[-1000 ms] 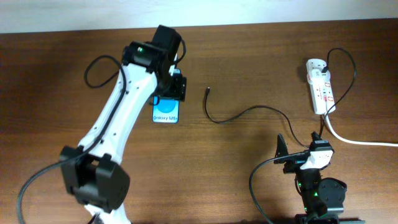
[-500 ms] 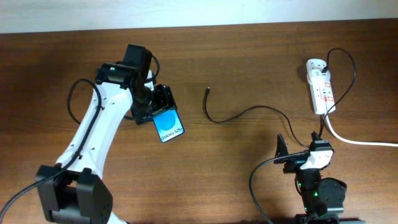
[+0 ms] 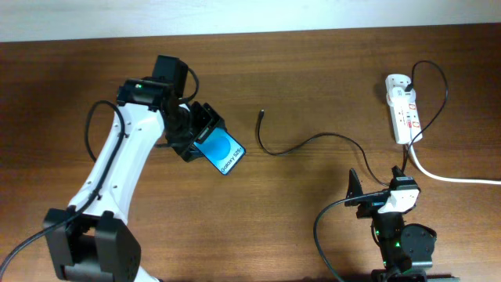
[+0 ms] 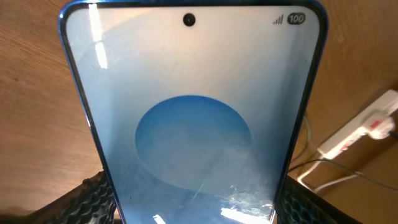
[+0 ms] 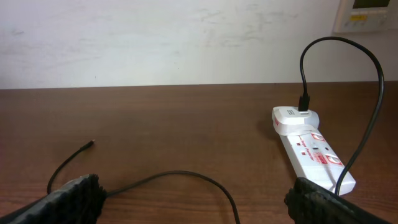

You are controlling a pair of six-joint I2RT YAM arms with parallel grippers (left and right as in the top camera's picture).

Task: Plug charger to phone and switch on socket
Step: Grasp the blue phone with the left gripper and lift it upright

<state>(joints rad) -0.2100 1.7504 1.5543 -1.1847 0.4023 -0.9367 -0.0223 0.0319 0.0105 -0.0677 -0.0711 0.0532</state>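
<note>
**Phone clamped in left end effector; charger tip lies free on the table**

The left end effector [image 3: 197, 135] is clamped on the phone [image 3: 223, 152], gripping it at one short end. In the overhead view the phone points diagonally away from the arm toward the lower right, blue screen up. The left wrist view shows the screen [image 4: 193, 124] filling the picture, with the textured fingers [image 4: 93, 199] pressed against both long edges near the bottom. I cannot tell whether the phone's free end touches the table [image 3: 313, 63].

The charger [image 3: 313, 139] lies slack on the table between the phone and the socket [image 3: 402, 110]. Its plug tip [image 3: 262, 113] rests on the wood near the phone, to its right and not touching it. From the tip the cable curves across the table to the right. In the right wrist view its other end is seated in the far end of the socket [image 5: 311, 149].

The socket lies at the right side of the table, well apart from the phone. A thick white power cord [image 3: 454, 178] runs from it off the right edge.

The right end effector [image 3: 377, 178] is held up over the near edge of the table with its fingers [image 5: 68, 199] wide apart and nothing between them.
</note>
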